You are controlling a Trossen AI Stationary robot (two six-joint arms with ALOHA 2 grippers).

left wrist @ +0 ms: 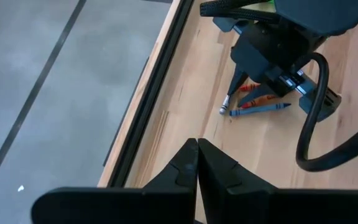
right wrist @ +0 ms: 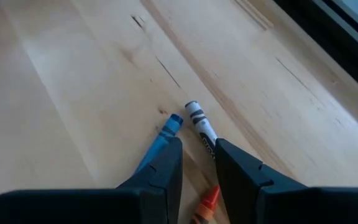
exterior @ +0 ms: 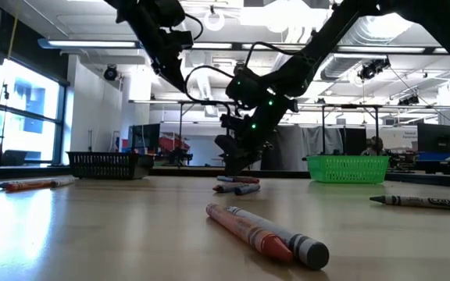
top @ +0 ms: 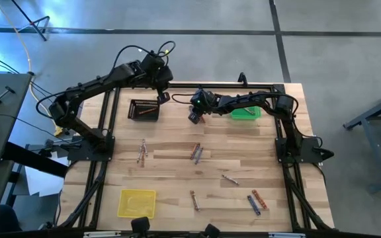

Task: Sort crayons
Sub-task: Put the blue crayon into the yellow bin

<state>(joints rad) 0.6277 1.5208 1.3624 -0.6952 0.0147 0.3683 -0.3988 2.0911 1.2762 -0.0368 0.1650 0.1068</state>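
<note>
The right pincer (right wrist: 197,163) hangs low over the far middle of the bench (top: 177,155), its fingers (right wrist: 160,171) parted by a narrow gap and closed on nothing. Just ahead of the tips lie three crayons close together: a blue crayon (right wrist: 163,138) running under one finger so that only its rear part shows, a grey crayon (right wrist: 200,124) beside it with its front end hidden between the fingers, and an orange crayon (right wrist: 205,204) largely cut off below the gap. In the left wrist view the same cluster sits partly under the right arm's body.

The left pincer (left wrist: 197,163) is pressed fully shut and empty, held over the far edge of the bench near the black tray (top: 144,110).

That black tray holds an orange crayon. The green tray (top: 245,113) at the far right is partly covered by the right arm. A yellow tray (top: 137,202) sits near the front left.

Other crayons are scattered over the bench: three at left centre (top: 142,152), a pair in the middle (top: 196,153), a single grey one (top: 229,178), an orange and grey pair near the front (top: 194,199) and a blue and orange pair at the front right (top: 256,201); their colours are mostly hard to tell from above.
</note>
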